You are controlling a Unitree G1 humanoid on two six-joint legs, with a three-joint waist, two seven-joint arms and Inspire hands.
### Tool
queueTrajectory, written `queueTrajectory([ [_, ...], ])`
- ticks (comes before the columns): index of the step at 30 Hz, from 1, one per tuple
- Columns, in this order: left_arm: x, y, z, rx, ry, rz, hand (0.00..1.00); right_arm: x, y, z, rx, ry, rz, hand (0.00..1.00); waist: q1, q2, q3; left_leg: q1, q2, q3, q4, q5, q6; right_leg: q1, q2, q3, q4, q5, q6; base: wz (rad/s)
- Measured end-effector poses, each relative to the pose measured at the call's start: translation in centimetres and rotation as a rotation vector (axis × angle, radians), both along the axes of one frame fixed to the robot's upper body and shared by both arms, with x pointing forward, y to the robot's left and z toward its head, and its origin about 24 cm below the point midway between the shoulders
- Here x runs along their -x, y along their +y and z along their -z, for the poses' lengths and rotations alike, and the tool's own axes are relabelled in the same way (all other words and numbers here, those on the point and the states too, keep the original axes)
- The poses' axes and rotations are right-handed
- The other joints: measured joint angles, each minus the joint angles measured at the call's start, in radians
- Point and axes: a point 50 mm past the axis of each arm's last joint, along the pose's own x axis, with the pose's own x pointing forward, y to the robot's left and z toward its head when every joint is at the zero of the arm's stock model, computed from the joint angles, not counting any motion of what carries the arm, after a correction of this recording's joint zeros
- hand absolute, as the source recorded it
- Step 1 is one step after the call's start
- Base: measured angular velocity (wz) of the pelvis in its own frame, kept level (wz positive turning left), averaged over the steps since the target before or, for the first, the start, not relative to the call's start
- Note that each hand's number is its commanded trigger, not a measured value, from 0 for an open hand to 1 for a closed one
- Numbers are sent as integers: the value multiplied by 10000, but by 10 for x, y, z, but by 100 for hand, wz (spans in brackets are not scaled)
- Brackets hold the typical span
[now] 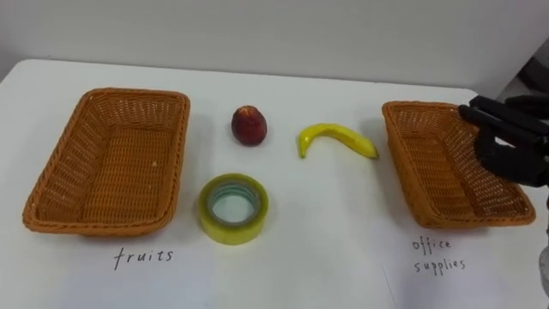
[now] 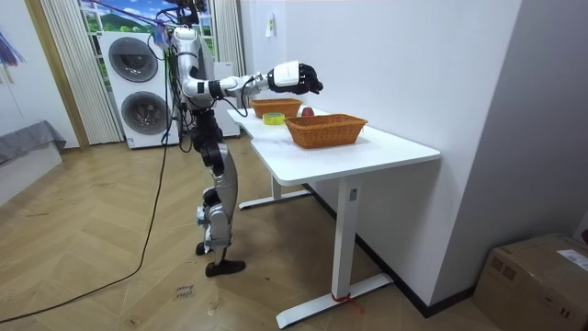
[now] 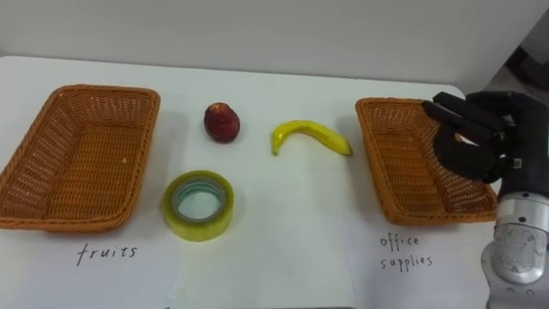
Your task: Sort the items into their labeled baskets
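On the white table a red peach [image 1: 249,125] and a yellow banana [image 1: 336,136] lie between two wicker baskets. A roll of yellow-green tape [image 1: 233,209] lies flat in front of the peach. The left basket [image 1: 60,163] stands above the handwritten word "fruits" and holds nothing. The right basket [image 1: 429,163] stands above the words "office supplies" and also looks bare. My black right hand [image 1: 515,142] hovers over that basket's right rim, fingers stretched out toward the left and nearly closed, with nothing held that I can make out. In the room view the right hand [image 2: 299,76] is raised above the table.
The table's front edge runs just below the written labels [image 1: 144,256]. The table's far edge lies behind the baskets against a pale wall. In the room view I stand at the table's side, with washing machines [image 2: 138,87] behind me.
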Motion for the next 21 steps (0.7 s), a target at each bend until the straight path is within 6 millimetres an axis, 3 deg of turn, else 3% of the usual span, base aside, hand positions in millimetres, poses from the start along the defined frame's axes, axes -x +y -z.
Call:
queueTrajectory([
  [10,0,0,0,44,39,16,0,0,0,5,-32,194,-5,100,20,-9,-4,-29,0,-33,3,0,0,-5,-7,-33,-39,-2,2,0],
  [21,13,2,0,47,495,-145,0,2,-2,31,32,1869,-408,100,300,-1,-1,34,6,-33,79,0,0,35,-11,-51,8,-1,1,0],
])
